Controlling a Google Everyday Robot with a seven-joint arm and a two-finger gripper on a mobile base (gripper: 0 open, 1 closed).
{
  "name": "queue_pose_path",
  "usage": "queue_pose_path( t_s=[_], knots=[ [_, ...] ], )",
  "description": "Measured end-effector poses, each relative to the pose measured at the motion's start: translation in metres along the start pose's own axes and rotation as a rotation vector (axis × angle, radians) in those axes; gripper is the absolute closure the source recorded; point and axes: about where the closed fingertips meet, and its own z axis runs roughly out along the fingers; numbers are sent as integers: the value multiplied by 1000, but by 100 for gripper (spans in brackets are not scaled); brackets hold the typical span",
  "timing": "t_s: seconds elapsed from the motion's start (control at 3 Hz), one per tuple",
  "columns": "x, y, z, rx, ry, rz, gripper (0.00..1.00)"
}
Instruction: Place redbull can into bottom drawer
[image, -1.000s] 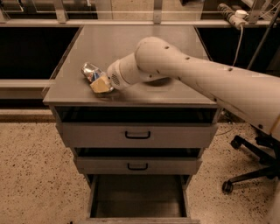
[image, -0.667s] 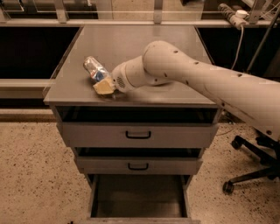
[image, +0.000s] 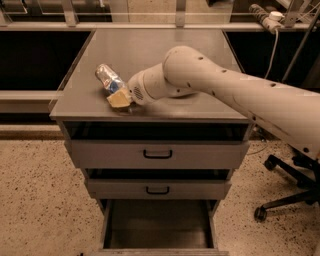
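The redbull can (image: 109, 79) is a slim silver can with blue markings, tilted over the front left of the grey cabinet top (image: 150, 50). My gripper (image: 120, 99) is at the can's lower end, shut on it, with a tan fingertip (image: 119, 101) showing beneath the can. My white arm reaches in from the right across the cabinet top. The bottom drawer (image: 157, 225) is pulled open below, and its plain grey inside holds nothing I can see.
The two upper drawers with black handles (image: 157, 154) (image: 157, 190) stand slightly ajar. An office chair base (image: 287, 192) stands on the speckled floor at the right. A power strip and cable (image: 267, 15) sit at the back right.
The can has turned from a short, foreshortened shape to lying long and tilted at the gripper. My arm's wrist has shifted slightly right along the cabinet's front edge.
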Motion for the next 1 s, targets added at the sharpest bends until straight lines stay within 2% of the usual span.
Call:
queue_pose_path(
  t_s=[0.33, 0.67, 1.0],
  knots=[
    [-4, 0, -3, 0, 0, 0, 100],
    [-8, 9, -37, 61, 14, 35, 100],
    [-32, 30, -63, 87, -6, 58, 100]
  ],
)
